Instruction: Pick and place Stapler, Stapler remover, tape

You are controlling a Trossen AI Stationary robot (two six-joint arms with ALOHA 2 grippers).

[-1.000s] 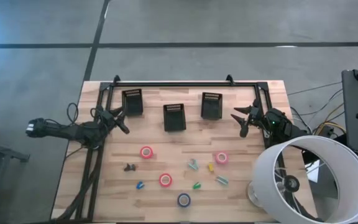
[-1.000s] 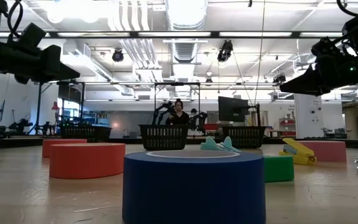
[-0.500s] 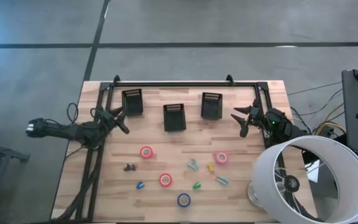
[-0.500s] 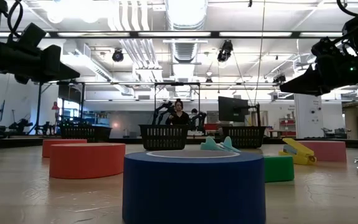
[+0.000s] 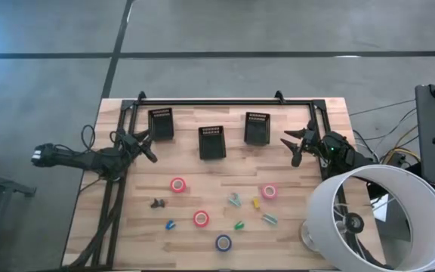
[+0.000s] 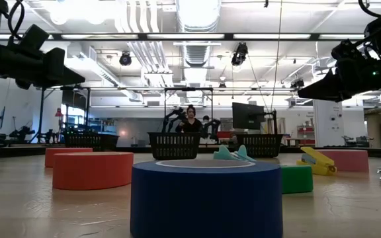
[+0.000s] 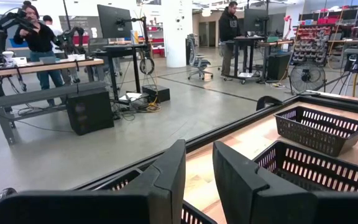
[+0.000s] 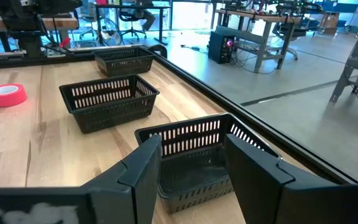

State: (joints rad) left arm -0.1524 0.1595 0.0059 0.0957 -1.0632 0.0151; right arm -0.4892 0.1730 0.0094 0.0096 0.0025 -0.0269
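Observation:
Four tape rolls lie flat on the wooden table: red [image 5: 177, 185], red [image 5: 201, 218], pink [image 5: 269, 192] and blue [image 5: 223, 242], the blue one nearest in the low view [image 6: 207, 198]. Between them lie small pieces: a yellow stapler [image 5: 255, 202] [image 6: 317, 160], teal ones [image 5: 235, 199] [image 5: 269, 219], a green one [image 5: 239, 224], a blue one [image 5: 170, 224] and a dark one [image 5: 156, 203]. My left gripper [image 5: 148, 147] [image 7: 199, 155] stands open at the table's left, above it. My right gripper [image 5: 291, 149] [image 8: 191, 143] stands open at the right, wider apart. Neither has anything between its fingers.
Three black mesh baskets [image 5: 161, 123] [image 5: 211, 141] [image 5: 257, 128] stand in a row at the far side, inside a black frame [image 5: 210, 102]. A big white drum-shaped shade [image 5: 376, 219] covers the near right corner. People stand in the room beyond [image 6: 190, 122].

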